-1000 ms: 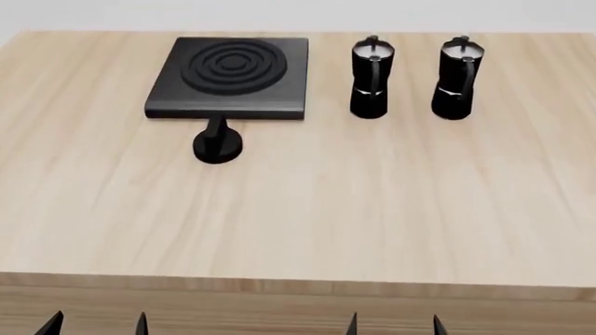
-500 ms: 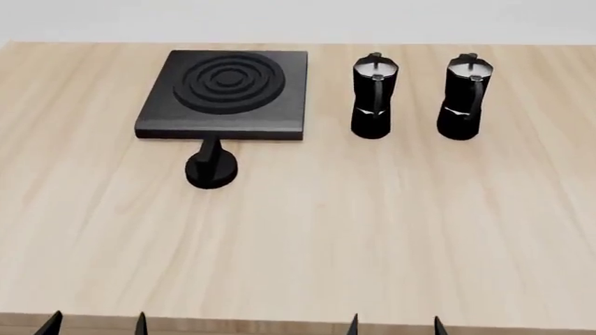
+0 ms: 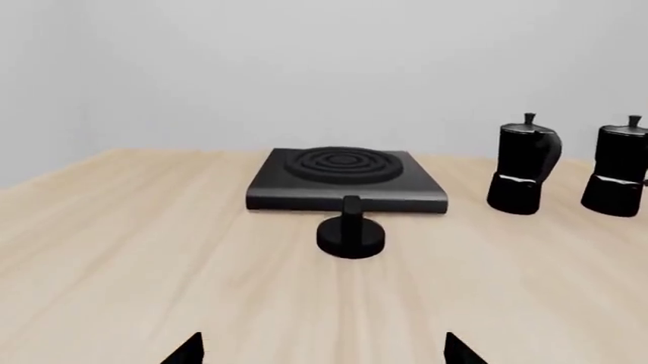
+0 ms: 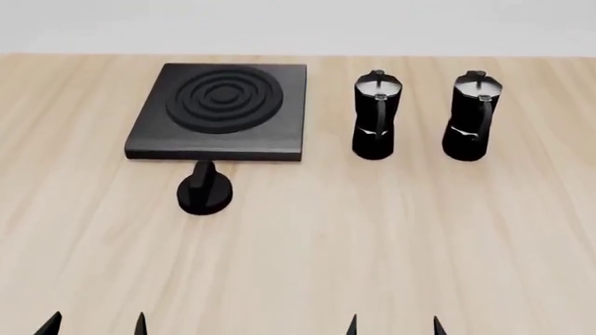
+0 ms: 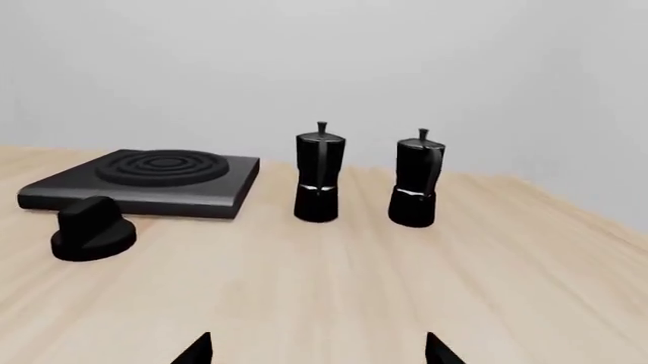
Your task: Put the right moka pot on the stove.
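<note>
since a second ago everything on the table [image 4: 373, 244] has slid lower in the head view and the near edge of the wood has dropped out of sight, so the view has shifted forward over the top; the objects themselves keep their places against one another. the right moka pot [image 4: 470, 116] stands upright near the far edge, to the right, lid on, handle toward the robot, resting on bare wood. just beside it on its left, apart and not touching, stands the other moka pot [image 4: 375, 115], also upright. the stove [image 4: 220, 112] lies flat further left, well apart from the right pot, its raised rings bare. the small black knob [image 4: 203, 190] sits just in front of the stove's near edge. the left gripper [image 4: 93, 324] shows only two dark fingertips at the bottom of the head view, spread apart with nothing between them; the right gripper [image 4: 393, 325] shows the same, tips parted and bare. both hang well short of the pots and the stove.
</note>
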Motion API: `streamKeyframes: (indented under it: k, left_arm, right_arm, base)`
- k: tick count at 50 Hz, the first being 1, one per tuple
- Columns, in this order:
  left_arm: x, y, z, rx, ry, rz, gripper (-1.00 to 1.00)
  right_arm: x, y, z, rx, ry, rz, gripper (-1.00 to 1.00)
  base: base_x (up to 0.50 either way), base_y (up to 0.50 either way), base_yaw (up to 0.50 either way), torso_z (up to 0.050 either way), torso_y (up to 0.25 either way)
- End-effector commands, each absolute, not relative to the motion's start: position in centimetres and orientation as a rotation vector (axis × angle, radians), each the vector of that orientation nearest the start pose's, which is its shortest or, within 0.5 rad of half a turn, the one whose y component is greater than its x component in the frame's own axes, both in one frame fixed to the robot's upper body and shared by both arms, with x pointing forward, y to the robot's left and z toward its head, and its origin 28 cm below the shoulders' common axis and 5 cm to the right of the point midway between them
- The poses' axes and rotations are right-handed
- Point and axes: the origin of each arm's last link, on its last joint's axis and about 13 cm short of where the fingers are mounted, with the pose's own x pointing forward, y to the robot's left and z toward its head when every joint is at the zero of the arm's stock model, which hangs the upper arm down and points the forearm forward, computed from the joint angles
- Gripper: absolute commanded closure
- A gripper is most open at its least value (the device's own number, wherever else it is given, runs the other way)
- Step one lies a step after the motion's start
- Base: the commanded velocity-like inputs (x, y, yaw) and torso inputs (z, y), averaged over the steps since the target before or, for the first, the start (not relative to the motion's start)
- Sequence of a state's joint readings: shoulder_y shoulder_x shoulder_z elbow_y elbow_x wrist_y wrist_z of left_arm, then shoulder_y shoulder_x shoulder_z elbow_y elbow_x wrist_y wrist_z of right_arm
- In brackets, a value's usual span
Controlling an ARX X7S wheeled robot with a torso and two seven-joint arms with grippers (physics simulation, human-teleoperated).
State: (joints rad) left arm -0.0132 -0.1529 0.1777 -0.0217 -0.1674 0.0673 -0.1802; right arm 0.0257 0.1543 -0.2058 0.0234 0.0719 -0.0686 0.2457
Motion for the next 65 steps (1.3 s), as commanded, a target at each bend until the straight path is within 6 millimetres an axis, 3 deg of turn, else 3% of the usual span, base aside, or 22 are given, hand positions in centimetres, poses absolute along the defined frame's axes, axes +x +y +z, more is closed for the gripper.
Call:
streamKeyframes:
  k: [1,65]
  left_arm:
    - [21.06,20.65,1.28,-0.021,-0.03,0.01,-1.0]
    - [21.09,20.66,1.24,-0.016,-0.037,0.015,-1.0]
  right_arm:
    - [21.32,-9.36,1.42,-0.077,-0.057,-0.04,-1.0]
    - [21.38,-9.37,1.14,-0.102,-0.06,-0.04,-1.0]
  base:
    - [0.18,0.0,0.0,0.0,0.0]
    - [0.16,0.0,0.0,0.0,0.0]
